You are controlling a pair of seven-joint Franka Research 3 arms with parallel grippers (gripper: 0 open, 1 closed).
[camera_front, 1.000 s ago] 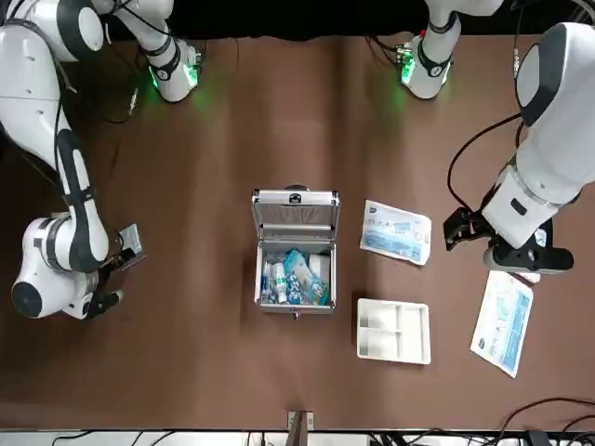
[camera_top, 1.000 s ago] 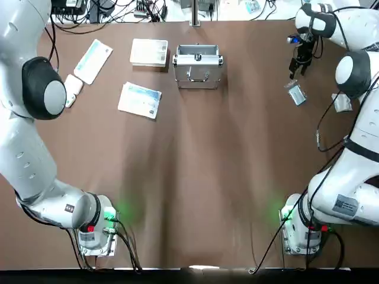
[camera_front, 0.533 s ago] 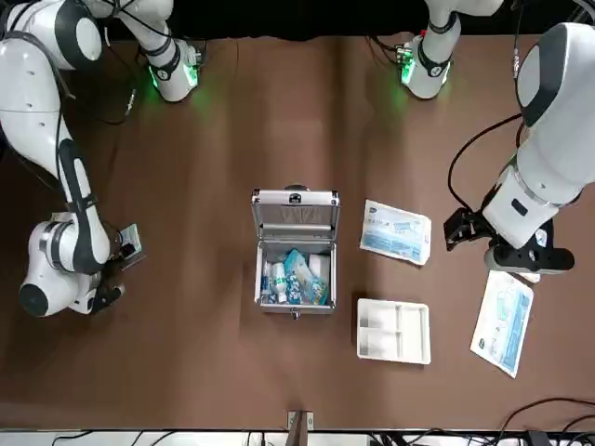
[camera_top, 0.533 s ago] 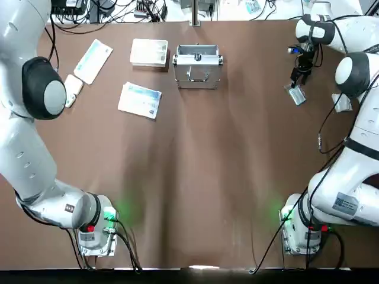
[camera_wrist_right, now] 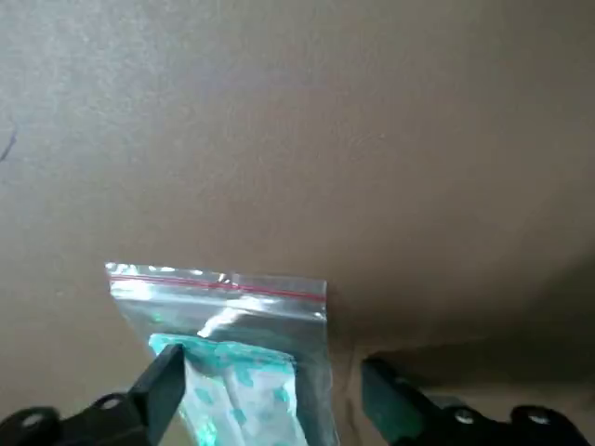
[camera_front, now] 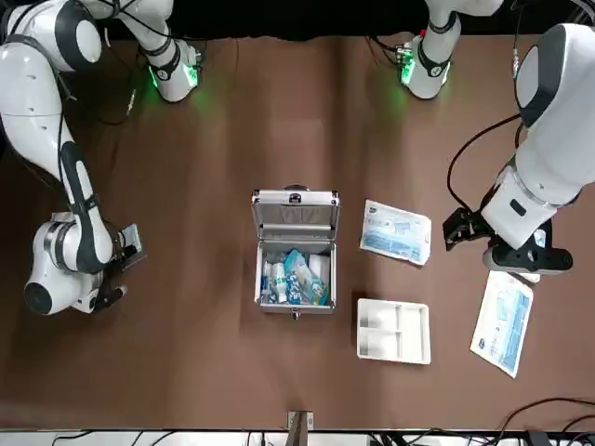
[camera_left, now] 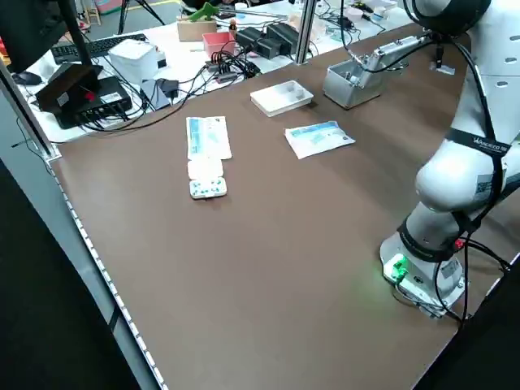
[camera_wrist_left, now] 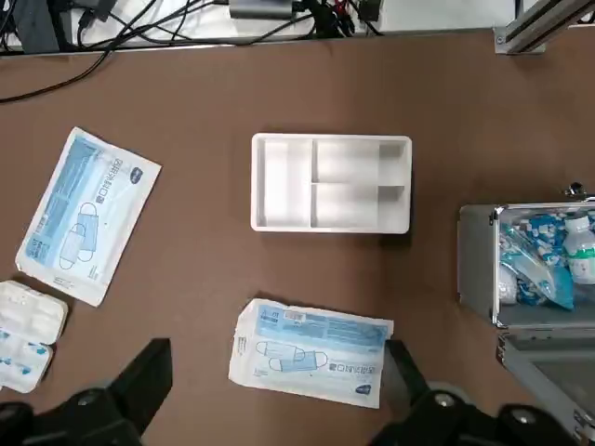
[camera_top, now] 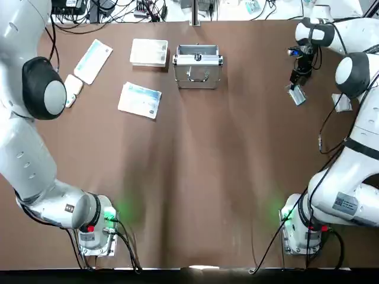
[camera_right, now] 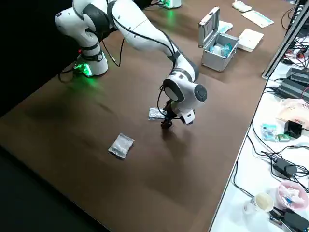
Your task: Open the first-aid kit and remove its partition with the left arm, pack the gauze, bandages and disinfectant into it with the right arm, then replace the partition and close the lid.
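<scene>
"Where does the first-aid kit (camera_front: pixel 296 302) stand?"

"On the worktop (camera_top: pixel 195 177), opened up. Its lid (camera_front: pixel 297 216) is raised on the side towards the robot."

"And what's in it?"

"The disinfectant (camera_wrist_left: pixel 581 253), a small white bottle with a green band, plus blue-and-white packets (camera_front: pixel 305 279) beside it."

"What about the partition (camera_wrist_left: pixel 331 182)?"

"Out of the kit, lying flat just to its left, compartments facing up."

"Tell me about the right pincer (camera_wrist_right: pixel 274 376)."

"It's well apart from the kit, off to the right, low near the worktop. Its fingers are spread wide, with a clear zip bag (camera_wrist_right: pixel 237 372) showing between them. The bag holds something teal and white. I can't tell whether either finger touches it, but they aren't closed on it."

"Any other packet over there?"

"Yes, a silvery one (camera_right: pixel 121 145), farther right of the kit than the zip bag."

"And the left pincer (camera_wrist_left: pixel 281 358)?"

"Well to the kit's left, above the worktop, fingers wide apart and gripping nothing."

"What lies on that side?"

"One printed mask packet (camera_wrist_left: pixel 311 353) is left of the kit and closer to the robot. Another printed packet (camera_wrist_left: pixel 88 216) lies farther left, past the partition, and next to that is a small white case (camera_wrist_left: pixel 28 334), open, with blue marks on one half."
</scene>
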